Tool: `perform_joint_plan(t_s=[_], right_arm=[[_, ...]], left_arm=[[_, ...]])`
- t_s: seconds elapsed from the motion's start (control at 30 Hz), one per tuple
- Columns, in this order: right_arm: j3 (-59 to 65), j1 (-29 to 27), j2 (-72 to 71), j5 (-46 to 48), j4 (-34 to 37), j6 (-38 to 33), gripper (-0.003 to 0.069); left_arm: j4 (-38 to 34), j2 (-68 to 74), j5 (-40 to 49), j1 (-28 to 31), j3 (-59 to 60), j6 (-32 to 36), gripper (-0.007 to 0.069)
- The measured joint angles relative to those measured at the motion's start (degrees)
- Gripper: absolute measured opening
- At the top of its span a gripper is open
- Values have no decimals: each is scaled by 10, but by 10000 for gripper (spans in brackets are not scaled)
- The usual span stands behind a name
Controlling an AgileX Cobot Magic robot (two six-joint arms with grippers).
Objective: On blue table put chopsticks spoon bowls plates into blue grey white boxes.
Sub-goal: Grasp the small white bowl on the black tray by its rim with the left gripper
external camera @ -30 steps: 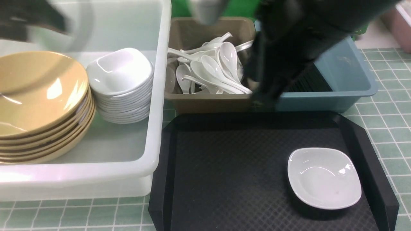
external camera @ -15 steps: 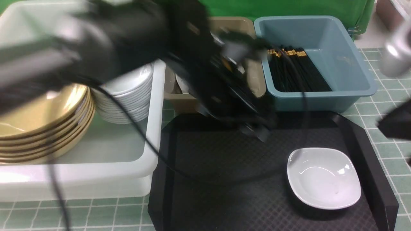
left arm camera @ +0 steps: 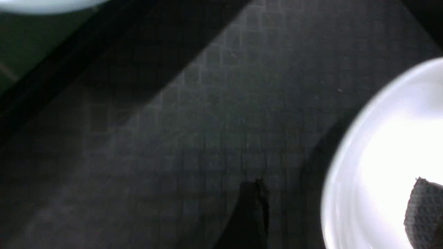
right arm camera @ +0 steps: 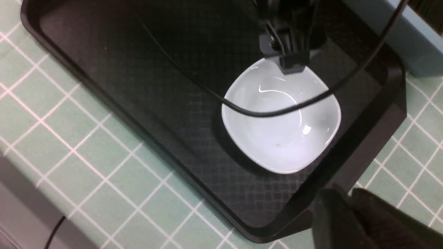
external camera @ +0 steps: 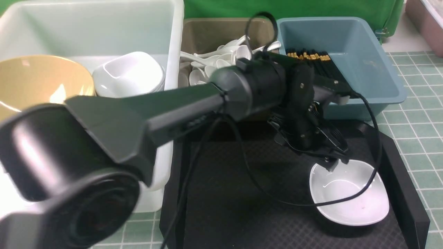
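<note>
Lower right of the front view, a small glossy white plate [external camera: 349,197], a rounded square with a shallow hollow, lies on the black tray [external camera: 225,207], whose floor is embossed in a fine diamond weave. Your left tool [external camera: 331,163] hangs at the plate's far rim, jaws spread wide. In the left wrist view one ribbed pad [left arm camera: 424,211] is over the white hollow and the other finger is outside the rim; you cannot tell whether either touches. A black cable [external camera: 249,173] loops across the plate.

Only a narrow strip separates the plate from the tray's raised right wall. Toward frame left the tray floor lies open.

Upper left, the translucent white box [external camera: 145,20] holds mustard-yellow bowls [external camera: 38,83] and stacked plates [external camera: 128,74]. At upper centre the grey box [external camera: 221,31] holds glossy spoons [external camera: 221,57]. At upper right the blue box [external camera: 373,69] has black chopsticks [external camera: 311,57] along its left side.

Your right tool [right arm camera: 349,221] shows only in its own wrist view, fingers drawn close together, above the tray's edge and the tiled table [external camera: 415,138].
</note>
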Motion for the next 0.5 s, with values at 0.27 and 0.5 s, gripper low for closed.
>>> perform_joint_plan(t_s=[0.27, 0.5], right_arm=[[0, 0, 0, 0, -17, 0, 99], [0, 0, 0, -4, -18, 0, 99]], left_arm=[[-7, 45, 11, -19, -27, -2, 345], [-13, 40, 37, -12, -43, -3, 57]])
